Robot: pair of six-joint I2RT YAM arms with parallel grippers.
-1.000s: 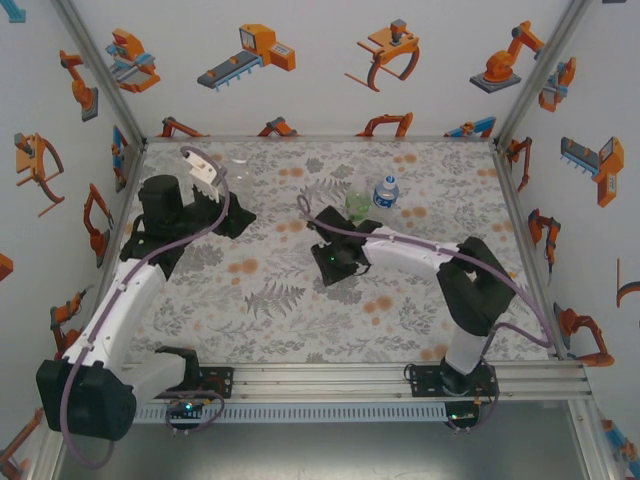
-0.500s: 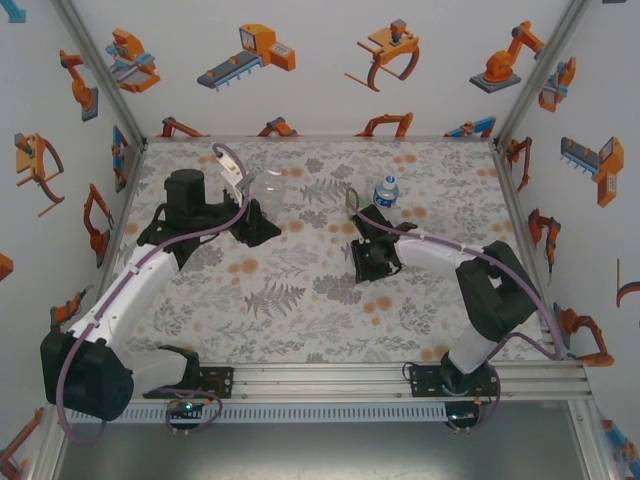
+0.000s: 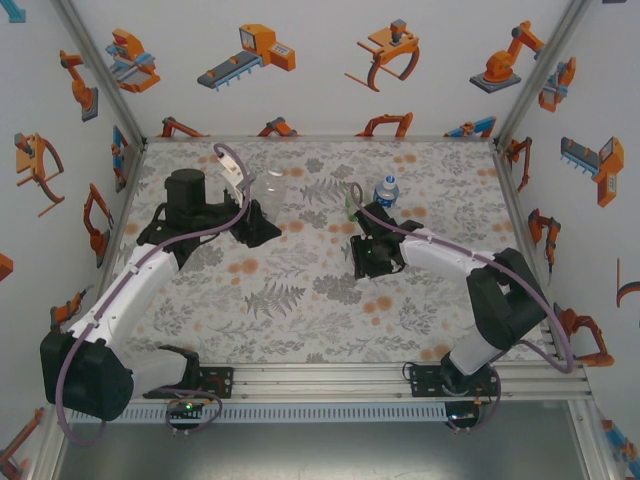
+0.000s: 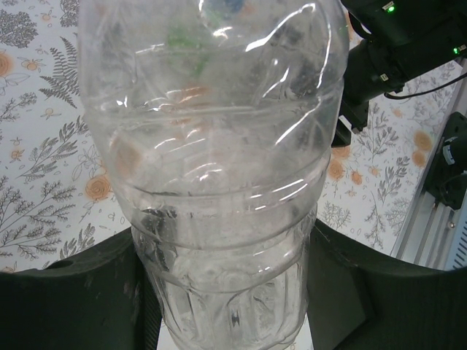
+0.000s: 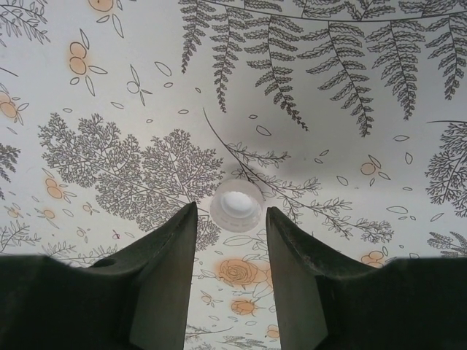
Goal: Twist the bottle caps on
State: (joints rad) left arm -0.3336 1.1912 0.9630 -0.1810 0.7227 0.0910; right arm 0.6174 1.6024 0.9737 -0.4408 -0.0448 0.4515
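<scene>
Right gripper hangs spread above a white bottle cap lying on the floral table, apparently without touching it. Left gripper pinches the clear bottle, whose far end is cut off. Blue-label bottle stands beyond; the green-tinted bottle is half hidden

Above the table, a plain bottle sits between the left gripper's fingers at 11 o'clock from centre. A labelled bottle stands at 1 o'clock. A cap lies between the right gripper's fingertips.
</scene>
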